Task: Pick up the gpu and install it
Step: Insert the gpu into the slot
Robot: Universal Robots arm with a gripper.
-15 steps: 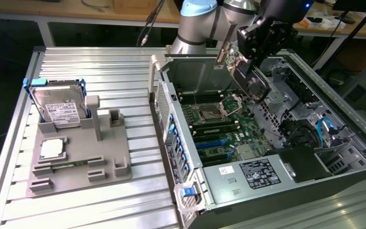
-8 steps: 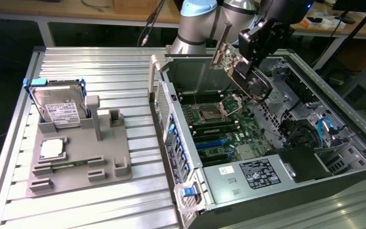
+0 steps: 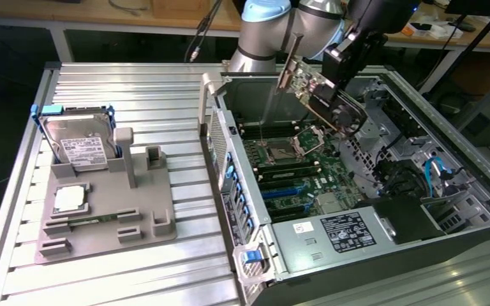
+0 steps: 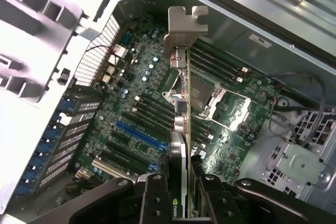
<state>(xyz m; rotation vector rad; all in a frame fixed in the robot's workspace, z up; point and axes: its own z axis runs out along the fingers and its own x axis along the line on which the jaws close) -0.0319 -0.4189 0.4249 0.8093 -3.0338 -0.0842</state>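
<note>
The place is to be taken as a robotics laboratory or test workshop. The tabletop (image 3: pixel 126 83) is built from ribbed aluminium profiles, of the kind used for machine frames. An open computer case (image 3: pixel 219 134) is laid on it on its side, so that the motherboard (image 3: pixel 300 169) is exposed. Beside the case a grey moulded holder (image 3: pixel 143 217) is placed, in which a hard drive (image 3: pixel 79 143) is stood upright and a processor chip (image 3: pixel 71 199) is laid flat. Above the case a gpu (image 3: pixel 318 89) is gripped between the jaws of an industrial robot arm (image 3: pixel 262 32). Behind, wooden workbenches (image 3: pixel 100 14) and a hanging cable (image 3: pixel 198 35) are seen.
</note>
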